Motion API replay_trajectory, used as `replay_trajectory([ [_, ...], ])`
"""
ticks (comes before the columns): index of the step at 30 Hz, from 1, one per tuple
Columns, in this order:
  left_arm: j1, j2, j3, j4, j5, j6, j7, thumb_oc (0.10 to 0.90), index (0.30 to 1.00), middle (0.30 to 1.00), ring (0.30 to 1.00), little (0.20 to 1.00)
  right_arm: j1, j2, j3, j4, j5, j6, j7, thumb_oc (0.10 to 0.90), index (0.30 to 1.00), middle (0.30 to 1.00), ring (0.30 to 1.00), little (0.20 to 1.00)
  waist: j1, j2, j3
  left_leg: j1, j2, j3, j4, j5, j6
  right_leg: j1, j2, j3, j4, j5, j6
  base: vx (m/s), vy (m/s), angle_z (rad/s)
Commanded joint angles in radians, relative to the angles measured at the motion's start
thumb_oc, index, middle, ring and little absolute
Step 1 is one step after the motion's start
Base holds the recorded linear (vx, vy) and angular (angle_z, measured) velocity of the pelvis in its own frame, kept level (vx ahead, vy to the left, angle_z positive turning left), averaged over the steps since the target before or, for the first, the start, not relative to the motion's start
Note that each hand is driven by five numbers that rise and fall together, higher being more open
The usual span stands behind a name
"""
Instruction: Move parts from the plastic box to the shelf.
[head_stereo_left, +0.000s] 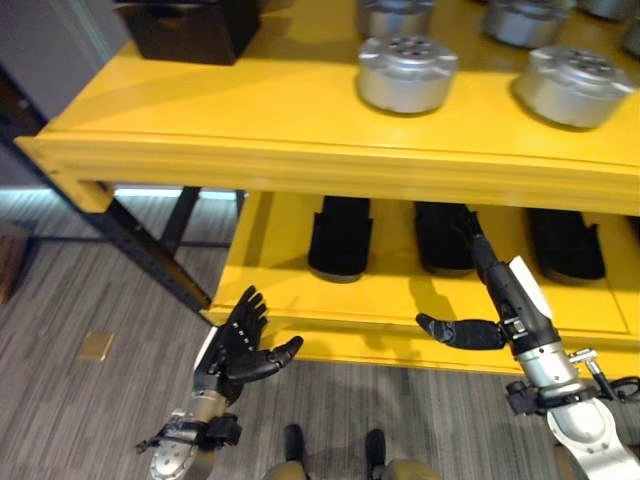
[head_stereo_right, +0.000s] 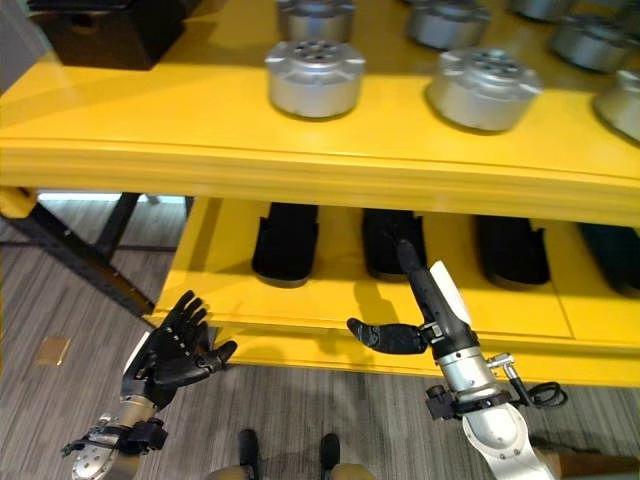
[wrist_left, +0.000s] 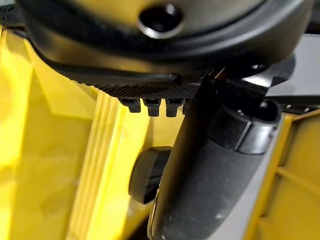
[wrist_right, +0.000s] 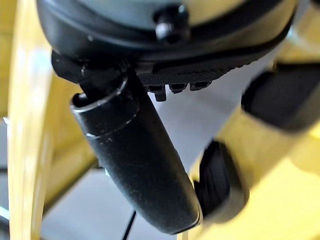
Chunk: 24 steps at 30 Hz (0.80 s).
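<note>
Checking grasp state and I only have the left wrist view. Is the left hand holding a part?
Observer: No. The left hand is open with its fingers spread and holds nothing. It is just in front of the lower shelf's front edge.
Operator: Right hand?
Observer: The right hand is also open. Its straight fingers point into the lower shelf at the second black part from the left. I can't tell whether they touch it.
Operator: Anything on the top shelf?
Observer: Silver round parts stand on the upper shelf.
</note>
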Motion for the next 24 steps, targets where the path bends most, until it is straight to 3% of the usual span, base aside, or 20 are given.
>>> replay_trajectory([
  [1,-0.066,0.05,0.054,-0.119,-0.052,-0.047,-0.035,0.9,1.0,1.0,1.0,1.0,-0.123,-0.063,-0.011,-0.077,0.149,-0.128,0.095,0.9,1.0,1.0,1.0,1.0,-0.009,-0.018,-0.037,0.006,0.021,-0.076,0.161,-0.043,-0.039,-0.017,0.014,0.017,0.099,-0.132,0.03,-0.07,0.092,-0.04],
  [3,-0.067,0.051,0.04,-0.128,-0.043,-0.017,-0.036,0.9,1.0,1.0,1.0,1.0,-0.139,-0.078,0.002,-0.08,0.211,-0.129,0.151,0.9,1.0,1.0,1.0,1.0,-0.007,-0.024,-0.046,0.023,-0.006,-0.104,0.199,-0.055,-0.025,-0.028,0.007,0.023,0.099,-0.115,0.033,-0.09,0.173,0.15],
  [6,-0.084,0.054,0.004,-0.129,-0.089,0.025,-0.144,0.9,1.0,1.0,1.0,1.0,-0.17,-0.075,0.018,-0.08,0.303,-0.113,0.237,0.9,1.0,1.0,1.0,1.0,-0.015,-0.02,-0.063,0.074,-0.038,-0.106,0.081,-0.061,-0.013,-0.04,0.009,0.039,0.088,-0.085,0.055,-0.08,0.228,0.16],
  [10,-0.09,0.055,-0.027,-0.132,-0.141,-0.012,-0.212,0.9,1.0,1.0,1.0,1.0,-0.187,-0.07,0.005,-0.081,0.371,-0.098,0.281,0.9,1.0,1.0,1.0,1.0,-0.018,-0.018,-0.072,0.107,-0.052,-0.103,0.004,-0.075,-0.017,-0.029,-0.007,0.033,0.055,-0.059,0.085,-0.08,0.199,0.16],
  [11,-0.087,0.054,-0.027,-0.139,-0.22,-0.014,-0.271,0.9,1.0,1.0,1.0,1.0,-0.181,-0.055,-0.004,-0.088,0.374,-0.089,0.312,0.9,1.0,1.0,1.0,1.0,-0.021,-0.013,-0.08,0.124,-0.059,-0.098,-0.032,-0.075,-0.018,-0.026,-0.016,0.032,0.037,-0.046,0.1,-0.09,0.22,0.13],
  [14,-0.086,0.059,-0.037,-0.128,-0.22,0.001,-0.326,0.9,1.0,1.0,1.0,1.0,-0.18,-0.042,0.003,-0.098,0.362,-0.071,0.335,0.9,1.0,1.0,1.0,1.0,-0.025,-0.013,-0.09,0.141,-0.069,-0.086,-0.064,-0.075,-0.015,-0.021,-0.03,0.031,0.01,-0.024,0.12,-0.09,0.194,0.11],
  [18,-0.076,0.069,-0.057,-0.113,-0.237,-0.017,-0.329,0.9,1.0,1.0,1.0,1.0,-0.2,-0.055,0.018,-0.114,0.372,-0.038,0.376,0.9,1.0,1.0,1.0,1.0,-0.024,-0.016,-0.094,0.154,-0.087,-0.071,-0.078,-0.088,-0.002,-0.029,-0.048,0.037,-0.002,0.0,0.145,-0.09,0.153,0.02],
  [19,-0.075,0.069,-0.057,-0.11,-0.251,-0.048,-0.327,0.9,1.0,1.0,1.0,1.0,-0.203,-0.056,0.02,-0.119,0.374,-0.028,0.389,0.9,1.0,1.0,1.0,1.0,-0.023,-0.018,-0.095,0.156,-0.091,-0.068,-0.078,-0.093,0.002,-0.031,-0.051,0.04,-0.004,0.005,0.149,-0.14,0.208,-0.03],
  [20,-0.082,0.057,-0.046,-0.099,-0.32,-0.126,-0.315,0.9,1.0,1.0,1.0,1.0,-0.217,-0.055,0.028,-0.118,0.348,-0.019,0.423,0.9,1.0,1.0,1.0,1.0,-0.019,-0.027,-0.095,0.157,-0.103,-0.065,-0.073,-0.107,0.014,-0.041,-0.062,0.051,-0.005,0.017,0.16,-0.11,0.162,-0.03],
  [23,-0.089,0.047,-0.041,-0.089,-0.305,-0.088,-0.321,0.9,1.0,1.0,1.0,1.0,-0.221,-0.052,0.034,-0.12,0.333,-0.016,0.443,0.9,1.0,1.0,1.0,1.0,-0.017,-0.032,-0.095,0.157,-0.106,-0.063,-0.07,-0.112,0.018,-0.044,-0.066,0.056,-0.005,0.022,0.164,-0.08,0.094,-0.01],
  [24,-0.106,0.04,-0.048,-0.067,-0.253,-0.089,-0.348,0.9,1.0,1.0,1.0,1.0,-0.241,-0.067,0.051,-0.134,0.299,0.012,0.5,0.9,1.0,1.0,1.0,1.0,-0.014,-0.046,-0.092,0.152,-0.116,-0.059,-0.059,-0.122,0.032,-0.052,-0.07,0.071,0.005,0.028,0.171,-0.14,0.152,0.0],
])
